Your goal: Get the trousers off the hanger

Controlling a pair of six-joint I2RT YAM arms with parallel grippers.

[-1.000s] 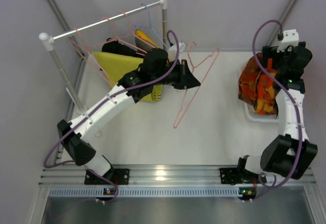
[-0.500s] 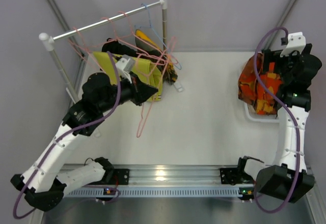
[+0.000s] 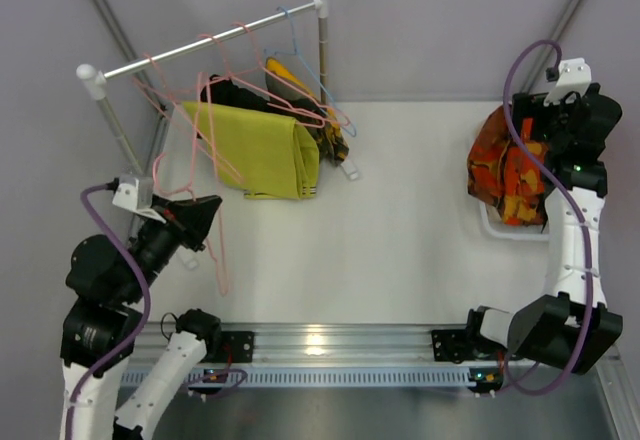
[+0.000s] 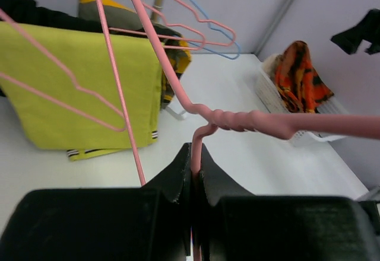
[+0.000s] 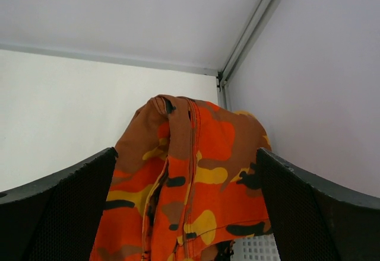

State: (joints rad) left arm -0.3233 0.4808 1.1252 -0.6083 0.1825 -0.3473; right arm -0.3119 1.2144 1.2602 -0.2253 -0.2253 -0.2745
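My left gripper point(image 3: 212, 208) sits at the near left, shut on one shoulder of an empty pink hanger point(image 3: 221, 260); in the left wrist view the jaws point(image 4: 195, 152) pinch that shoulder below the hanger's twisted neck point(image 4: 249, 120). The orange-red trousers with a dark pattern point(image 3: 508, 172) lie heaped in a white basket point(image 3: 490, 222) at the far right. My right gripper point(image 3: 537, 135) hovers over them, fingers wide apart, with the cloth point(image 5: 190, 196) between them in the right wrist view. No pale beige pair shows.
A clothes rail point(image 3: 200, 45) at the back left carries several pink hangers and a blue one point(image 3: 292, 35). A yellow-green cloth point(image 3: 258, 148) and dark garments point(image 3: 228, 92) hang there. Grey walls close the back and sides.
My left arm has swung back from the rail to the near left, carrying the pink hanger with it. My right gripper stays over the basket, shifting only slightly.
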